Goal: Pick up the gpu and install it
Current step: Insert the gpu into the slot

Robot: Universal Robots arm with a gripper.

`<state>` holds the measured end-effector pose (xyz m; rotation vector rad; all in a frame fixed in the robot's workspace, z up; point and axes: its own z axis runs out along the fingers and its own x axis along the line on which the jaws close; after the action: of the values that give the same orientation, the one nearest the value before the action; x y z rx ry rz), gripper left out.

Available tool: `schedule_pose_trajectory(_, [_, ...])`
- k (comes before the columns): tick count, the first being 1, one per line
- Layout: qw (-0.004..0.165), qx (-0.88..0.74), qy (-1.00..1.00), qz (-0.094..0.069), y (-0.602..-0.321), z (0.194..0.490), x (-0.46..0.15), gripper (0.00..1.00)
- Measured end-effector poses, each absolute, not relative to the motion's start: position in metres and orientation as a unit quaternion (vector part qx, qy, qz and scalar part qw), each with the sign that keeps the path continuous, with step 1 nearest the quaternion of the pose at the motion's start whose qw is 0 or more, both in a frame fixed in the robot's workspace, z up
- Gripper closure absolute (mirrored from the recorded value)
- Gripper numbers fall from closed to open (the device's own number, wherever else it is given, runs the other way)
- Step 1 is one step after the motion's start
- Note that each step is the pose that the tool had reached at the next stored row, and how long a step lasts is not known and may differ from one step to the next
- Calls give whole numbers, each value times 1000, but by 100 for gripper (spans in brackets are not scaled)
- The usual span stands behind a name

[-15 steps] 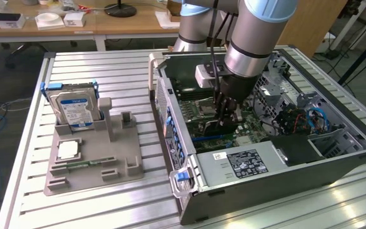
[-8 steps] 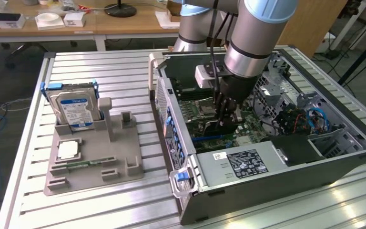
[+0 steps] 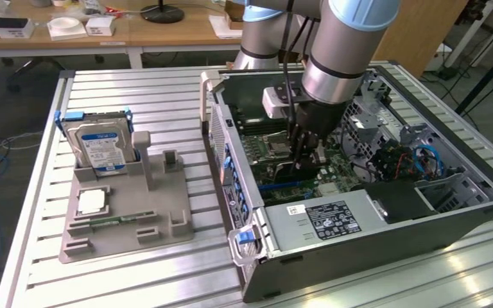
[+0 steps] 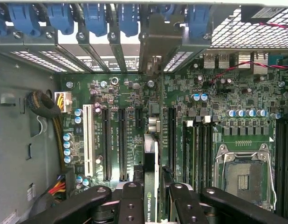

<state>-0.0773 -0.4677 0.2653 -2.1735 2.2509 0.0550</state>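
1. Tightly hemmed, the gripper [image 3: 302,163] hangs inside the open metal computer case [image 3: 400,253], walls close around.
2. Its black jaws clamp the thin flat gpu [image 4: 151,163] edge-on over the green motherboard's [image 4: 237,100] long slots.

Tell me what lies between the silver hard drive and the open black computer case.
Exterior view: the grey plastic fixture's upright posts, then bare ribbed metal table.
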Motion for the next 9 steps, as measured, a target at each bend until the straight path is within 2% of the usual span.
schedule_pose_trajectory(9, [6,-695,719,18,-466,264,-77,74])
